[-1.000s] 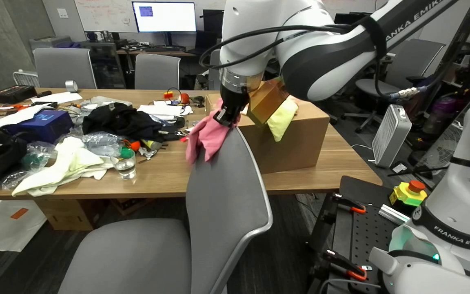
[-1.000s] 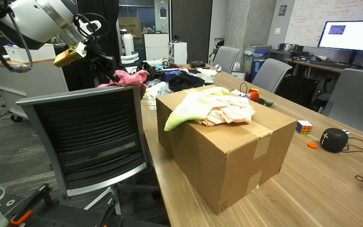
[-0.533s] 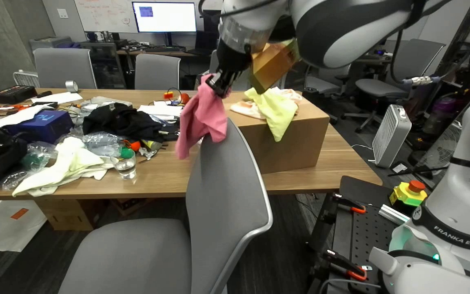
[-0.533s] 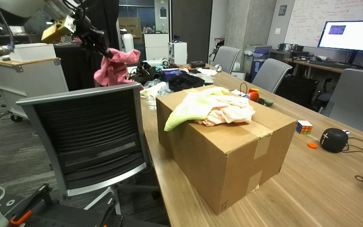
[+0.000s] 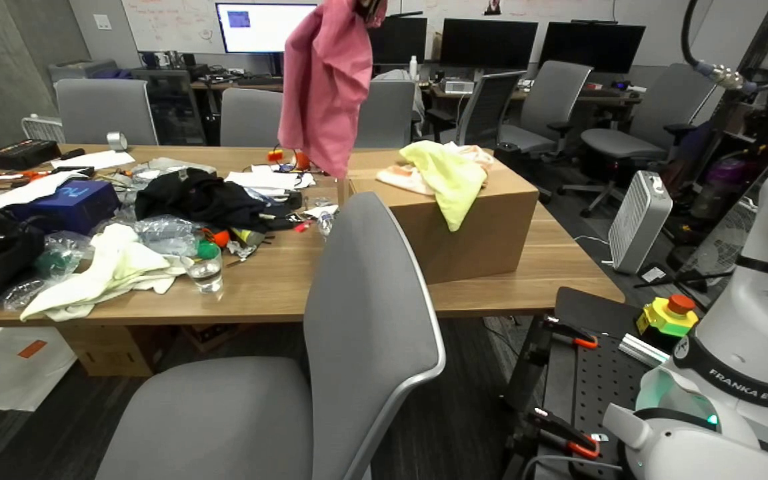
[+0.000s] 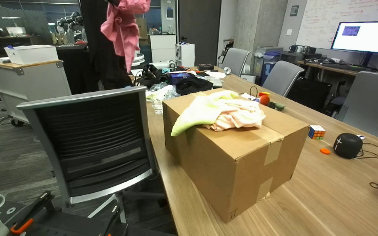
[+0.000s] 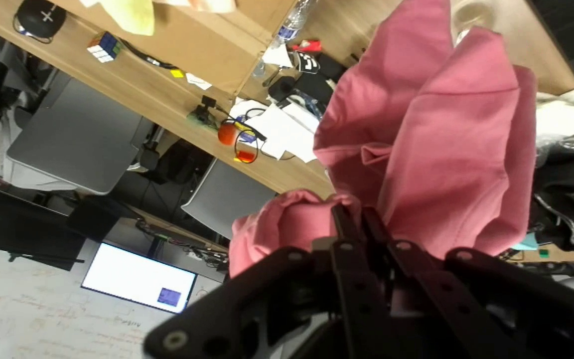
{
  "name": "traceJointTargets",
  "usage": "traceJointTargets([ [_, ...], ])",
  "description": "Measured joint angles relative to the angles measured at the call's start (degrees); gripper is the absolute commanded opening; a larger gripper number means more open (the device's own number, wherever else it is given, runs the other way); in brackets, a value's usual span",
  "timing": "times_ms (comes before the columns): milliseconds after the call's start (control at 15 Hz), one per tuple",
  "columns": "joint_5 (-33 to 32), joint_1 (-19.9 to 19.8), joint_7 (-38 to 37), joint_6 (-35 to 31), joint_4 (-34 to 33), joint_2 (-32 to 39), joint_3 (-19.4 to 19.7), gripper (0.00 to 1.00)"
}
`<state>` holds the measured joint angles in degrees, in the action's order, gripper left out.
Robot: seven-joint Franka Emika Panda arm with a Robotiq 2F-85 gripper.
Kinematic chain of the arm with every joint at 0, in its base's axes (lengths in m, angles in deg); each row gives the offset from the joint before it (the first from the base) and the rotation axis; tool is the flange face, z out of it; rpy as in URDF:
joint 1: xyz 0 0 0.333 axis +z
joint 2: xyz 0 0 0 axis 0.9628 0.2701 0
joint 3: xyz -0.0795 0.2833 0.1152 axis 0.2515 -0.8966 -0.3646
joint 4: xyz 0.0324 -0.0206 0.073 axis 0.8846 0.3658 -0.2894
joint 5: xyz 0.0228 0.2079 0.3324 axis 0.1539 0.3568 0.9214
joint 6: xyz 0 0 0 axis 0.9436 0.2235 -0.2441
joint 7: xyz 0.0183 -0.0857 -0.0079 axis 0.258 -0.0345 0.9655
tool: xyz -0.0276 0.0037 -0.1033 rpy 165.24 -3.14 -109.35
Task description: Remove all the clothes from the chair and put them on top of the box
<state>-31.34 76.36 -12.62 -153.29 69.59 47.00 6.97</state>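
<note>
My gripper [image 7: 358, 214] is shut on a pink cloth [image 7: 456, 149] and holds it in the air. In an exterior view the cloth [image 5: 331, 80] hangs above the chair back's top, left of the box, apart from both. It also hangs high in an exterior view [image 6: 123, 29], where most of the gripper is cut off. The grey chair [image 5: 371, 287] has no cloth on its visible back or seat. A cardboard box [image 6: 202, 164] stands on the table. A yellow cloth [image 5: 447, 177] and a peach cloth [image 6: 238, 114] lie on its top, the yellow one draping over an edge.
The wooden table [image 5: 264, 287] carries a glass of water [image 5: 204, 273], a black garment [image 5: 191, 200], a pale cloth [image 5: 111, 267] and a blue box [image 5: 67, 203]. A Rubik's cube [image 6: 317, 132] and black speaker [image 6: 348, 145] stand beside the cardboard box.
My gripper has lifted the pink cloth up off the chair back, and it now hangs free above it. The arm has risen mostly out of both exterior views. The cloths on the box have not moved.
</note>
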Motion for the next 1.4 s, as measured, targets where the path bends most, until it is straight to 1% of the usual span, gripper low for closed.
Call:
traceJointTargets([
  [200,-0.88,-3.01,0.09,3.32,-2.67,0.96,0.38,0.04],
  [333,-1.43,-5.06,0.10,5.40,-4.36,2.29,1.41,0.05],
  [733,-2.97,-9.94,-0.19,10.32,-10.66,7.07,6.91,0.04],
  [1000,-6.50,-12.62,-3.47,12.31,-15.06,9.57,10.37,0.04],
  [1067,-7.14,-13.08,-4.35,12.75,-16.10,10.20,11.20,0.33],
  [1133,-7.72,-13.38,-5.17,13.18,-17.06,10.84,11.96,0.35],
  [1200,-8.04,-13.51,-5.64,13.62,-17.88,11.46,12.66,0.40],
  [1267,-8.38,-13.54,-5.94,14.02,-18.64,12.07,13.21,0.49],
  [1400,-8.49,-13.53,-5.98,14.81,-19.60,13.11,13.85,0.63],
])
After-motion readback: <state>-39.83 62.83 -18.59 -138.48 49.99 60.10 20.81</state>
